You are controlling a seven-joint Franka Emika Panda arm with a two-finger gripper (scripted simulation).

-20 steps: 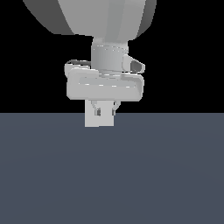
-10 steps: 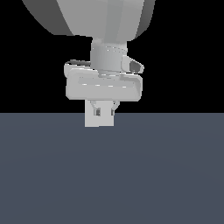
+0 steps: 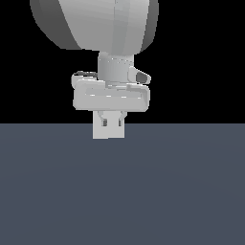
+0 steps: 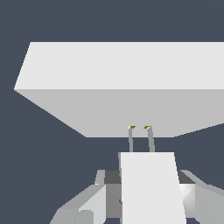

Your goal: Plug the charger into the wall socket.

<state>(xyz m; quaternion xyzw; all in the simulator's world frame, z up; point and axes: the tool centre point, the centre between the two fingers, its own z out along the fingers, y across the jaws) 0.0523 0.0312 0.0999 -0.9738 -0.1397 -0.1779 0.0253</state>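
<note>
- Jaws pinch the charger (image 4: 148, 186) from both sides; the gripper (image 4: 146, 192) holds it with its two prongs (image 4: 141, 139) pointing at the wall socket (image 4: 122, 83).
- Compared with the exterior pictures from a second and half a second ago, the gripper has shifted a little: it looks smaller and sits slightly lower and further left, the white wall socket staying put behind the fingers.
- My reading: the approach is slow, with insertion not yet done.
- In the wrist view the grey prong tips sit just at the brass-coloured slots in the socket's face, close to it; whether they touch cannot be told.
- Open floor lies on both sides of the socket, so sideways correction has room.
- Forward room is nearly used up; a misaligned push could jam the prongs against the face.
</note>
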